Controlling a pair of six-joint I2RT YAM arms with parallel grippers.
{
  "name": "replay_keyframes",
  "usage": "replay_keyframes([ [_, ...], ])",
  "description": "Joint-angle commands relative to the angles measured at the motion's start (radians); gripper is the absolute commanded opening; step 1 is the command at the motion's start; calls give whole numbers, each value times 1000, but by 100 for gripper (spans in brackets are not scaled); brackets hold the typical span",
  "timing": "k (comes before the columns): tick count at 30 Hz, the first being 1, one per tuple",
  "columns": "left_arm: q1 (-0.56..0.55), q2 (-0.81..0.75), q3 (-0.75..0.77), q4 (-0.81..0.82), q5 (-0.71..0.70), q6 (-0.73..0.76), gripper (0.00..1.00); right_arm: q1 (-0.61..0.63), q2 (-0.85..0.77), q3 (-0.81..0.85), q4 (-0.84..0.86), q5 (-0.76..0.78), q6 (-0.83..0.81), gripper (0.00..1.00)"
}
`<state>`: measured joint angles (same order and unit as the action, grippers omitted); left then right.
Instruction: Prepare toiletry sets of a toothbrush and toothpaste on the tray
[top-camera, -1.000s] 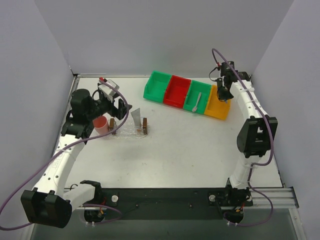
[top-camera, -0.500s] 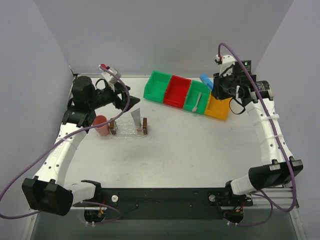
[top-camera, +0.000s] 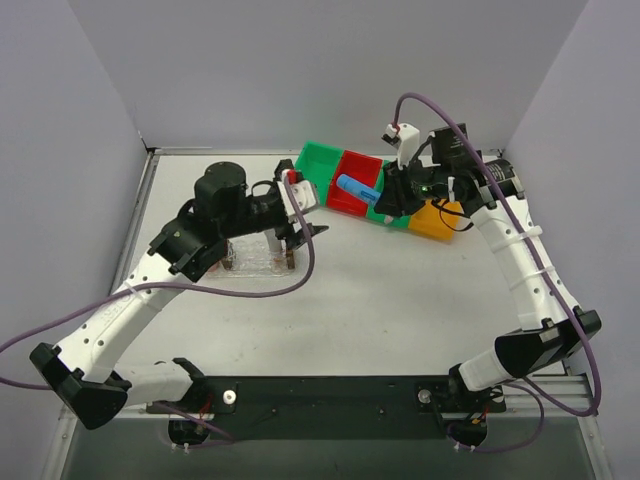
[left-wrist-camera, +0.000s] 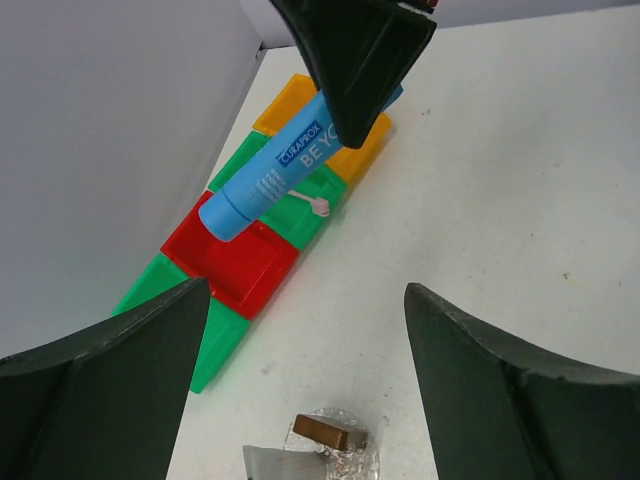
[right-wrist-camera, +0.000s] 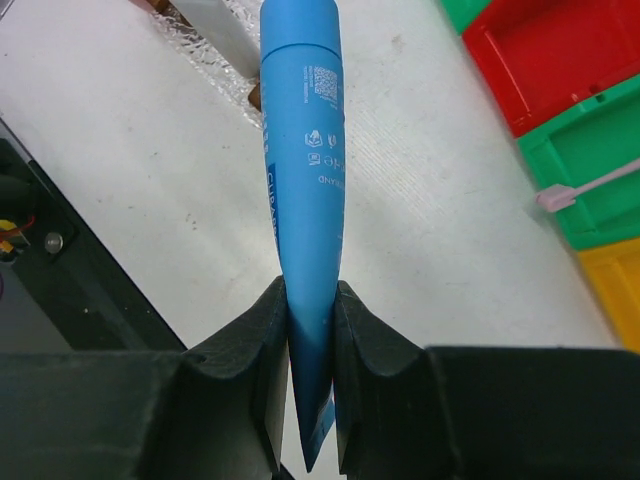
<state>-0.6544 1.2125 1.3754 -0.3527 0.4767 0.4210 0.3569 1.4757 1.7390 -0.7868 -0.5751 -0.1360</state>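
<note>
Blue toothpaste tube (right-wrist-camera: 300, 150) clamped by its flat tail in right gripper (right-wrist-camera: 310, 300), aloft near red bin (top-camera: 360, 167); left gripper (top-camera: 305, 212) spread wide, empty, near tray (top-camera: 262, 262).

The blue toothpaste tube (left-wrist-camera: 262, 185) is carrying white lettering along its side: "CURAPROX" in a darker blue band, then larger letters "BE YO", the rest being hidden. In the right wrist view it is showing a small square code, tiny symbols and fine print — all too small to read.
</note>
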Motion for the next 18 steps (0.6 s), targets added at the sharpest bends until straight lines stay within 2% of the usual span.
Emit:
replay_keyframes([
  [1,-92,30,100,-103,-154,205,90,20,6,36,-20,-112,-13,0],
  [9,-275,119,128,-127,-338,398,91,66,-2,1,-28,-169,-20,0],
  [13,-324,148,116,-109,-446,470,91,85,6,7,-45,-186,-22,0],
  [18,-346,170,109,-85,-507,516,91,109,-2,-9,-54,-198,-34,0],
])
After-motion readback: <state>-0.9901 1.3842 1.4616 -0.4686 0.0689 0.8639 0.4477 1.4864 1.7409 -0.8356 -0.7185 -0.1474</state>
